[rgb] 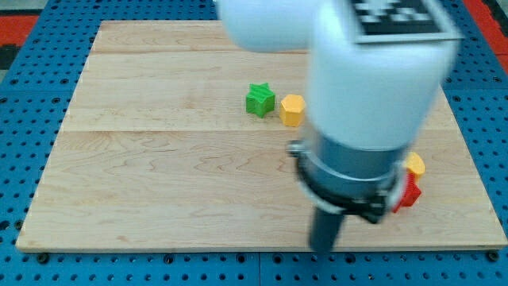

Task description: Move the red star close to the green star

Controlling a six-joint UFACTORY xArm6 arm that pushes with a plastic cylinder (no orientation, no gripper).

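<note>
Wooden tabletop (pixel 159 175) carries four blocks, and the job looks barely begun: the red star is well apart from the green star, so nearly all of the push is left.

Going from the view's left, the green star (pixel 259 100) sits up and to the left of my tip, well apart from it, with a yellow block (pixel 292 110), roughly hexagonal, just beside it on its right. My tip (pixel 324 248) comes next, low near the tabletop's bottom edge; it is blurred, so its exact end is hard to fix, and it touches no block that I can see. There are no jaws on this arm, only the rod, so nothing opens, closes or holds anything.

To the right of my tip and a little above it lies the red star (pixel 408 193), near but not touching as far as I can tell. Only its right part shows; the arm's body hides the rest, so its points cannot be made out. A second yellow block (pixel 415 165) sits just above it, seemingly touching.
</note>
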